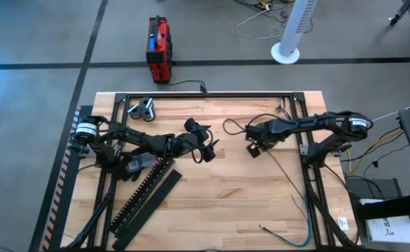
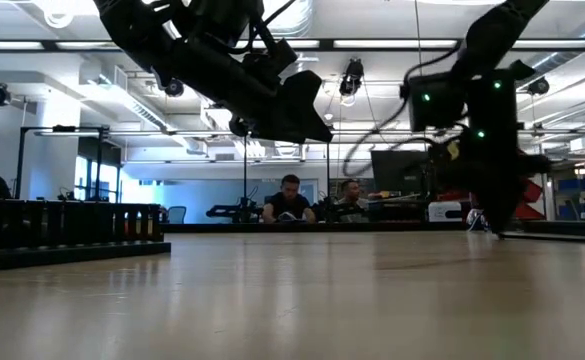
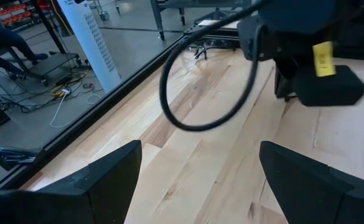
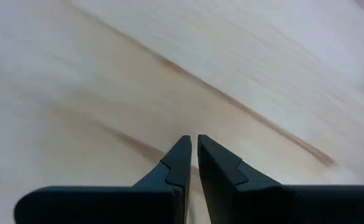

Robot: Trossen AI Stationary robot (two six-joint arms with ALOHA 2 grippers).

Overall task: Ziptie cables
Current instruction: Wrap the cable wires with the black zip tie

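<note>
Two arms are over my table in the high view: the left gripper [image 1: 206,148] near the middle, the right gripper [image 1: 255,148] just beside it to the right. One long duct [image 1: 143,194] and one flat lid [image 1: 148,209] lie diagonally at the lower left. The cables [image 1: 294,192] lie well right of centre, running from the right gripper down toward the near edge, blue end curling at the bottom. In the low view I see both arms hanging above the table [image 2: 302,300], and two people seated beyond. In the left wrist view, its fingers [image 3: 110,171] stand wide apart. In the right wrist view, its fingers [image 4: 180,163] are almost together over bare wood, and I can't make out any wire between them.
</note>
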